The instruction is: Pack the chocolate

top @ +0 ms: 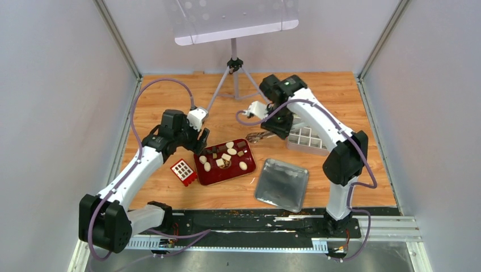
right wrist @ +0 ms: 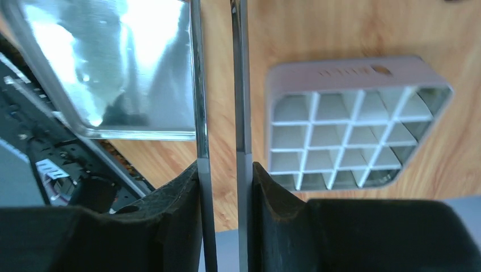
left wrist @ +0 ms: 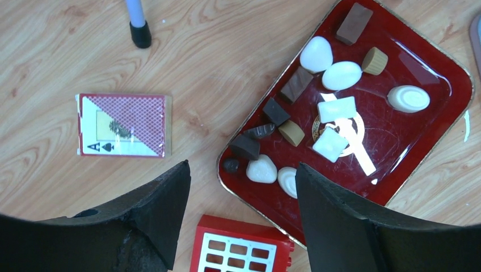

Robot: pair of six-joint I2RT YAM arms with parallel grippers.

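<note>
The chocolate (top: 227, 156), cream-white ovals (left wrist: 340, 75) and dark brown blocks (left wrist: 276, 111), lies loose on a dark red tray (top: 224, 177) at mid-table. My left gripper (top: 201, 141) is open and empty, hovering over the tray's left end (left wrist: 242, 166), with a few candies between its fingers below. My right gripper (top: 278, 127) is shut on metal tongs (top: 258, 136), whose two arms (right wrist: 198, 85) run up between the pads (right wrist: 225, 165). A white grid insert (top: 306, 139) with empty cells sits right of the tongs (right wrist: 351, 73).
A silver tin tray (top: 282, 184) lies at front right (right wrist: 113, 68). A small red box with a white grid (top: 183, 171) sits left of the red tray (left wrist: 241, 252). A playing-card pack (left wrist: 123, 124) lies farther left. A tripod (top: 233, 68) stands at the back.
</note>
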